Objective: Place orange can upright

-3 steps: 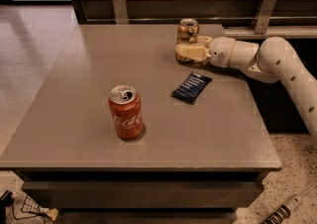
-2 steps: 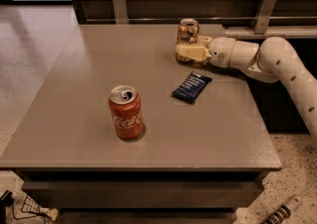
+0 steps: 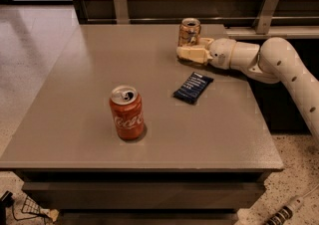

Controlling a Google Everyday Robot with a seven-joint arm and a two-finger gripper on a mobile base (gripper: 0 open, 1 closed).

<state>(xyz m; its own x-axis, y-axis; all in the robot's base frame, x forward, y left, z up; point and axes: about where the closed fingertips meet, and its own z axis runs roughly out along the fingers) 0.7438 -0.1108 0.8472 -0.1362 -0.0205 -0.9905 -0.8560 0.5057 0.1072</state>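
The orange can (image 3: pixel 189 30) stands upright near the back edge of the grey table (image 3: pixel 89 94), with its open top showing. My gripper (image 3: pixel 192 53) is at the can's lower part, right in front of it, and hides its base. The white arm (image 3: pixel 279 64) reaches in from the right. I cannot tell whether the gripper touches the can.
A red Coca-Cola can (image 3: pixel 127 113) stands upright at the front middle of the table. A dark blue snack packet (image 3: pixel 193 87) lies flat just in front of the gripper. A wooden wall with metal brackets (image 3: pixel 119 2) runs behind the table. The floor is visible to the left.
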